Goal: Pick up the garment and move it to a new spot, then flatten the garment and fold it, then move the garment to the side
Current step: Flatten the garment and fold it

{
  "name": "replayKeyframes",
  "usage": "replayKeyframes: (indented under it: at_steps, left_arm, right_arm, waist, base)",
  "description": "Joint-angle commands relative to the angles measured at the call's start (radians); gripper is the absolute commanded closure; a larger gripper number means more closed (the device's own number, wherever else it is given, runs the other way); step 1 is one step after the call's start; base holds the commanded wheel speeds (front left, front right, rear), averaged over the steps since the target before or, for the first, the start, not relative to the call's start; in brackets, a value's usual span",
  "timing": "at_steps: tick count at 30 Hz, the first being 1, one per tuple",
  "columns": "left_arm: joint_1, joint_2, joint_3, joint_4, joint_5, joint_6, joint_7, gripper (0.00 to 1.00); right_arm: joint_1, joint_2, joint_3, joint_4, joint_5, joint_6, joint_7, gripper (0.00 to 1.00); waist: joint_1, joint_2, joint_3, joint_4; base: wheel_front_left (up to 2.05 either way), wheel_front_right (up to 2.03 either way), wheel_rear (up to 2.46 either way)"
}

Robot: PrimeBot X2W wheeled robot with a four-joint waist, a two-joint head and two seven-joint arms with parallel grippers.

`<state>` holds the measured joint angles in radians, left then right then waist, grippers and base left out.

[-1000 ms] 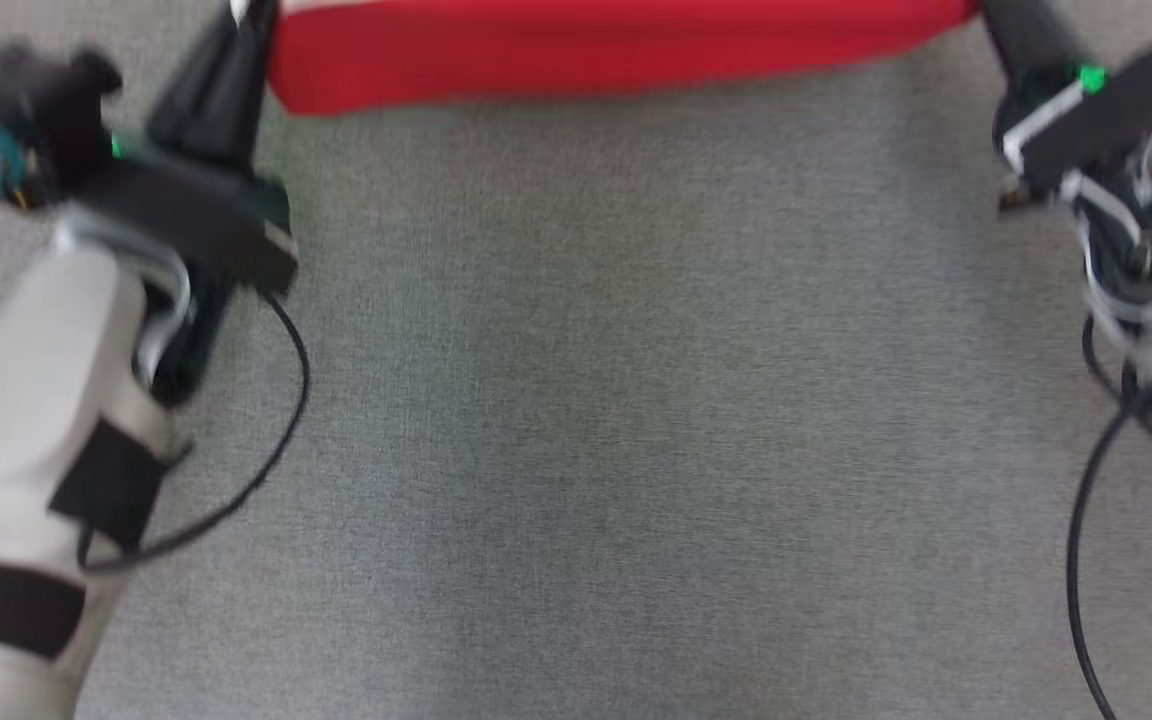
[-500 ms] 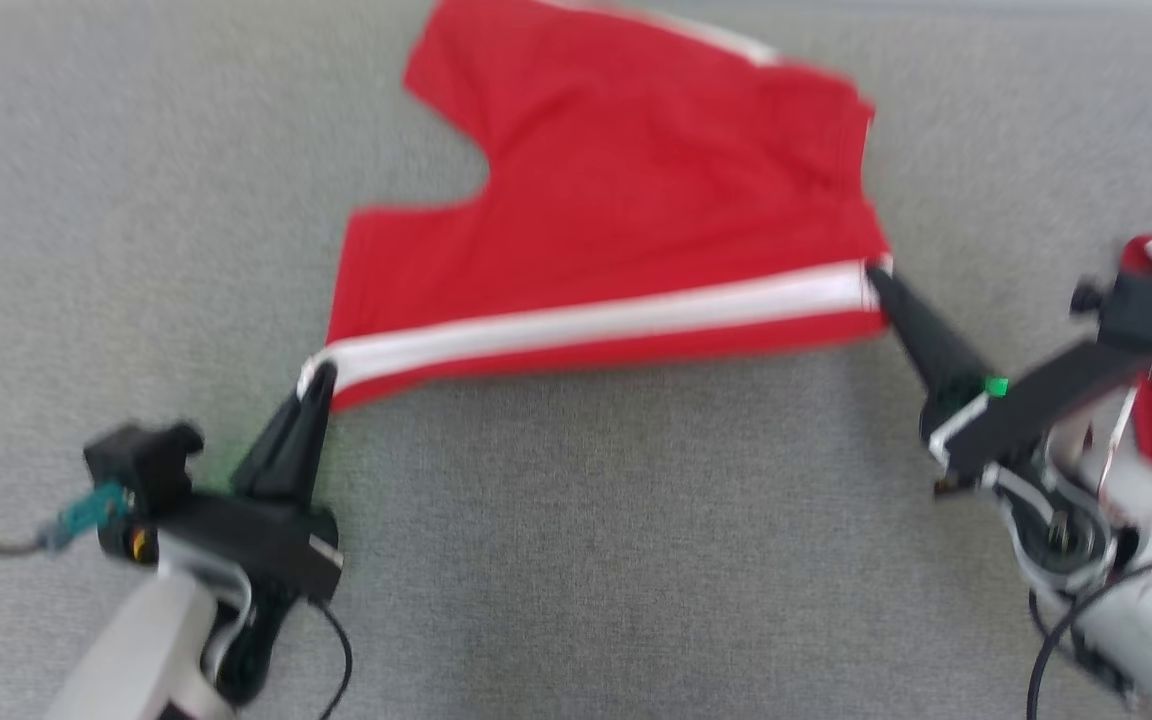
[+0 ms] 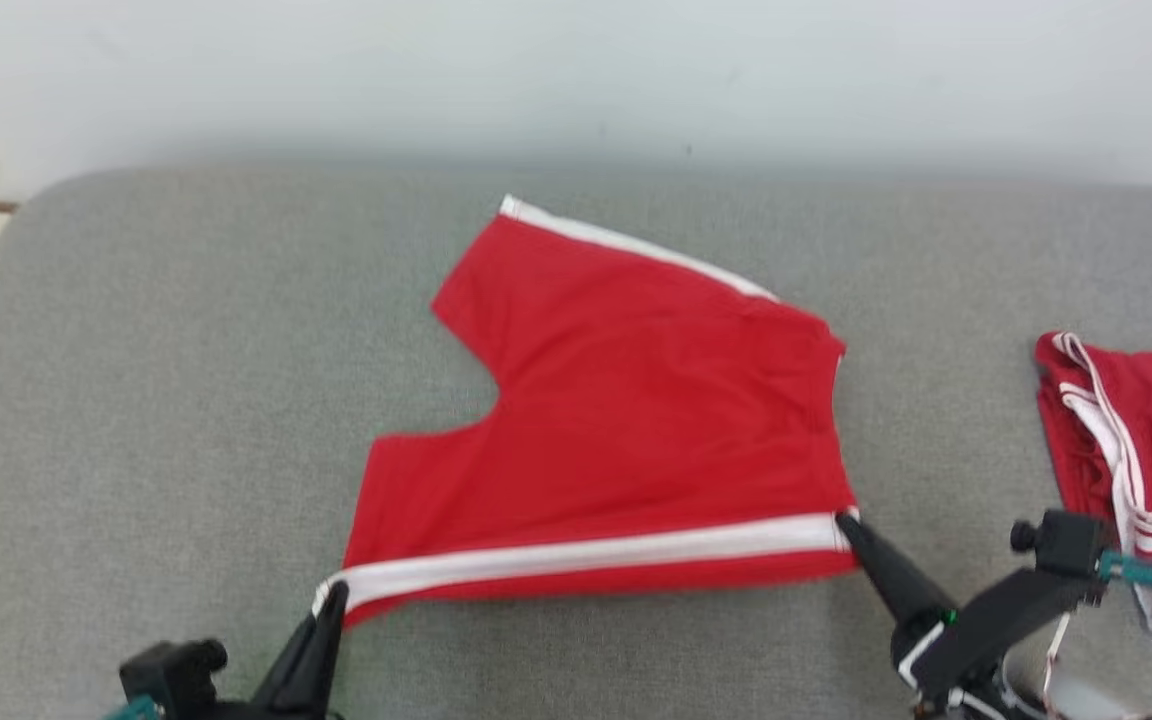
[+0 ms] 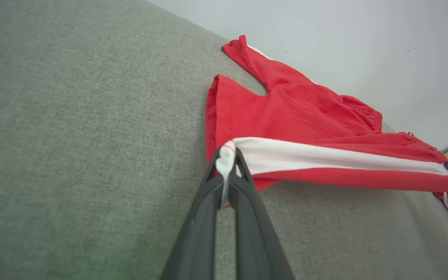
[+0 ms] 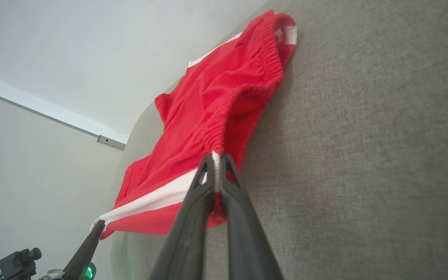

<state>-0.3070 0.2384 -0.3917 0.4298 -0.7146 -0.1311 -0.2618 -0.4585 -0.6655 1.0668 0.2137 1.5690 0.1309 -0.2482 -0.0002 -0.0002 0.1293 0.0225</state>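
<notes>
The garment is a pair of red shorts with white side stripes, spread on the grey cushioned surface. Its near striped edge is stretched taut and slightly raised between my two grippers. My left gripper is shut on the leg-hem corner of the stripe, and the left wrist view shows the white cloth pinched at the fingertips. My right gripper is shut on the waistband corner; in the right wrist view the elastic waistband of the garment bunches at its tips.
A second red garment with white trim lies folded at the right edge of the surface. A pale wall runs along the far side. Bare grey surface extends to the left and in front of the shorts.
The head camera has tilted up, so the whole scene has slid down the picture. Both grippers still hold the striped edge, with the shorts laid out behind them.
</notes>
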Motion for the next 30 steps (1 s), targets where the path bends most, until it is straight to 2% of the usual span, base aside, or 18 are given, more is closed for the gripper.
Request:
replayKeyframes:
  at_steps: [1, 12, 18, 25, 30]
  left_arm:
    - [0.034, 0.003, 0.002, 0.001, 0.002, 0.001, -0.004, 1.0]
    - [0.179, -0.008, 0.043, -0.023, 0.013, 0.001, -0.004, 1.0]
    - [0.212, 0.002, 0.031, -0.017, 0.013, 0.001, -0.004, 1.0]
    - [0.103, 0.023, 0.077, -0.123, 0.028, 0.001, -0.004, 1.0]
    - [-0.063, 0.07, 0.026, -0.134, 0.048, 0.001, -0.004, 1.0]
  right_arm:
    - [0.024, -0.007, 0.007, 0.002, -0.001, -0.001, -0.009, 1.0]
    - [0.148, -0.027, 0.068, -0.035, -0.008, -0.001, -0.005, 1.0]
    - [0.168, -0.034, 0.092, -0.045, -0.011, -0.001, 0.013, 1.0]
    - [0.123, -0.014, 0.0, -0.085, -0.003, -0.001, -0.011, 1.0]
    - [0.086, 0.013, -0.115, -0.112, 0.019, -0.001, -0.017, 1.0]
  waist:
    - [0.0002, 0.0002, -0.048, 0.0]
    - [0.0002, 0.0002, -0.096, 0.007]
    - [0.0002, 0.0002, -0.092, 0.002]
    - [0.0002, 0.0002, -0.049, -0.007]
    - [0.0002, 0.0002, 0.008, -0.025]
  base:
    - [0.0, 0.0, 0.0]
    - [0.0, 0.0, 0.0]
    - [0.0, 0.0, 0.0]
    - [0.0, 0.0, 0.0]
    - [0.0, 0.0, 0.0]
